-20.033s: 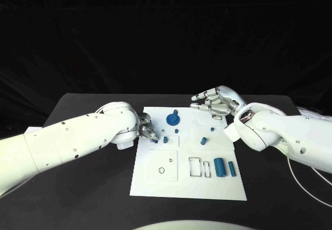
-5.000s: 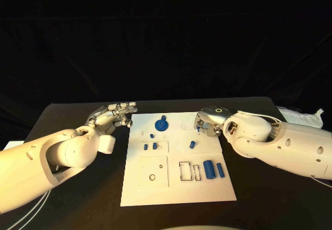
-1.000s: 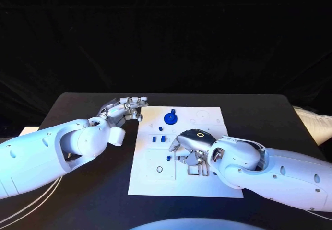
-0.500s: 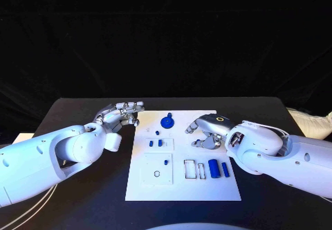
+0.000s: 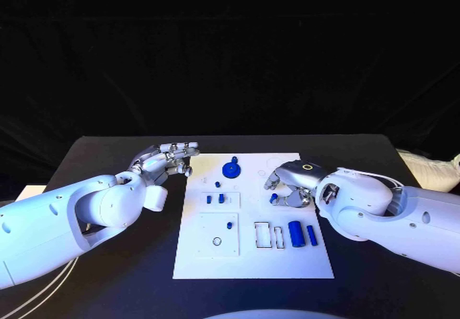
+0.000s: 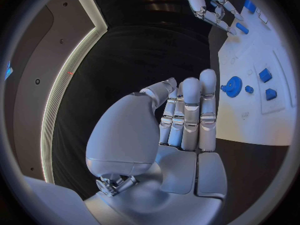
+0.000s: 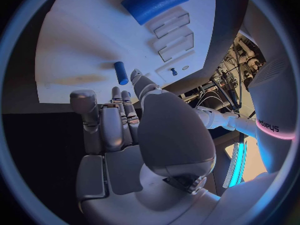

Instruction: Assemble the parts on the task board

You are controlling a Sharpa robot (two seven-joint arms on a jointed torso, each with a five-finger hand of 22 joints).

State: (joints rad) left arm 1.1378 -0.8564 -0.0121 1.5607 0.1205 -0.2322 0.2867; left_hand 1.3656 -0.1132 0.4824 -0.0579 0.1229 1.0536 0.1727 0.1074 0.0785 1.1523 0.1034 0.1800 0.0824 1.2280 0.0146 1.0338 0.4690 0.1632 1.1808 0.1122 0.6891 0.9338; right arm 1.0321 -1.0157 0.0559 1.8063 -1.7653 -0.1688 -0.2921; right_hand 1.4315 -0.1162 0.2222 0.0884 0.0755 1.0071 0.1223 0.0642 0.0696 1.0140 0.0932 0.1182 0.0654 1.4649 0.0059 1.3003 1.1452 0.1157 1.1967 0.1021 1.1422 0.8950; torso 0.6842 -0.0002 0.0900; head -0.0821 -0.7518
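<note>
Black table, white task board (image 5: 251, 262), markings perhaps unreadable.

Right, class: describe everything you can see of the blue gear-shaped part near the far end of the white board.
The blue gear-shaped part is a round, toothed disc of matt blue, plastic by the look of it. A narrow blue piece juts from its far side. It sits on the task board near the far edge, toward the robot's left. The left wrist view shows its toothed rim. Neither the left hand nor the right hand touches it; both are beside it, apart.
</note>
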